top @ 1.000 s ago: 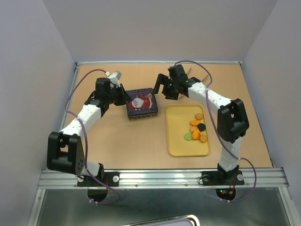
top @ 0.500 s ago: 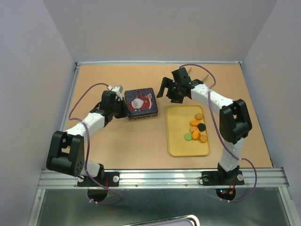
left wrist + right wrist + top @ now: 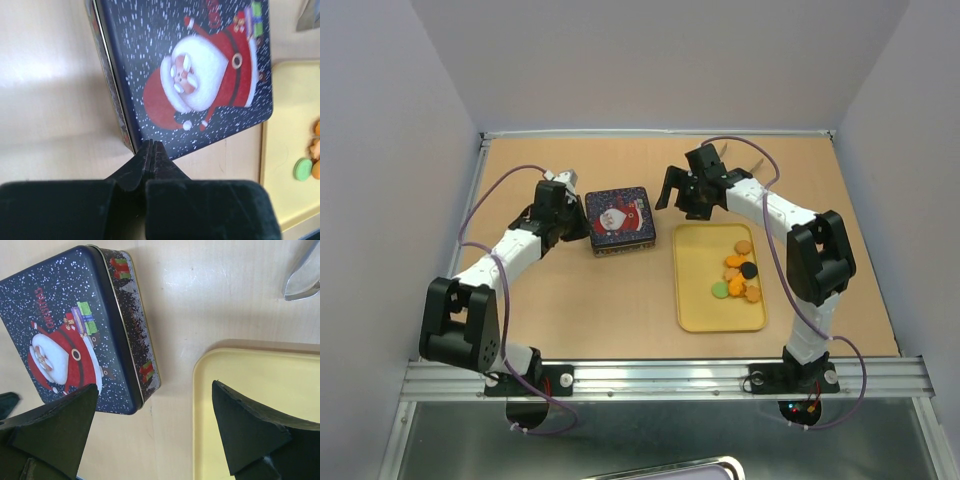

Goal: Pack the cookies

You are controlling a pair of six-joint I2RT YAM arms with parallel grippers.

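— Is there any writing to read here?
— Only one spot: a line of red lettering [image 3: 45,307] on the lid of the tin [image 3: 65,280], running beside the Santa picture [image 3: 57,360].
— What does it say?
— It looks like "Christmas", but it's turned sideways and too small to be sure.

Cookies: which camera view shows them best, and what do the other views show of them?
Top external: all the cookies show on the yellow tray. Left wrist catches only a few at its right edge; right wrist shows none.
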